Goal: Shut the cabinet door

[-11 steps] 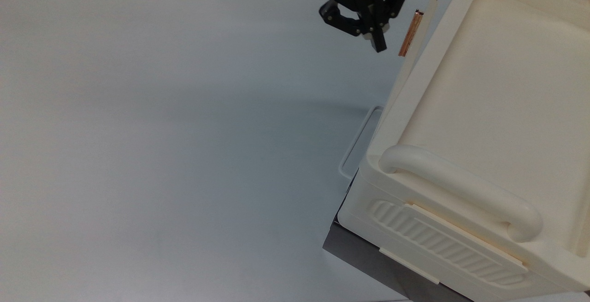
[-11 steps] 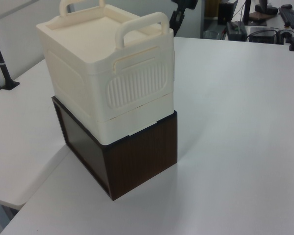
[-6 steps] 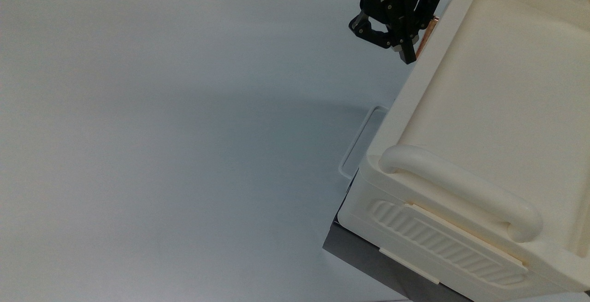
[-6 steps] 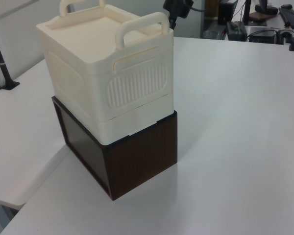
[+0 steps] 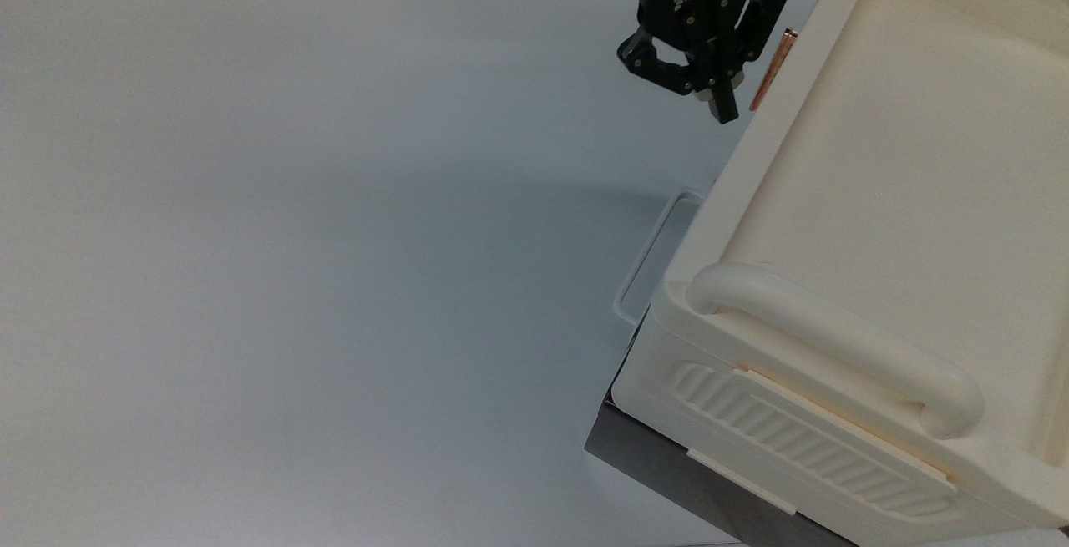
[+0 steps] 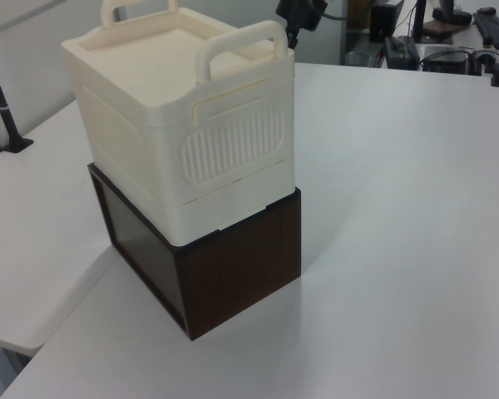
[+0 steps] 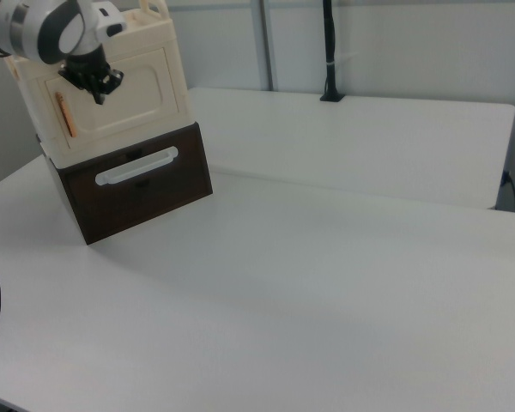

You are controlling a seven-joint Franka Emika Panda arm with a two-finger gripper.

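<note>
In the top view, the cabinet door [image 5: 746, 134] is mostly hidden under the cream cabinet's rim [image 5: 756, 142]. In the right view it sits flush, copper-orange handle [image 7: 65, 114] beside the clenched, empty gripper [image 7: 98, 91].

Your top view looks straight down, close on the white table [image 5: 292, 280] with the cream cabinet [image 5: 902, 196] at its right edge. Left view [image 6: 175, 125] and right view [image 7: 112, 86] stand farther back (opposite sides, looking down slantwise), and all three share that cabinet.
</note>
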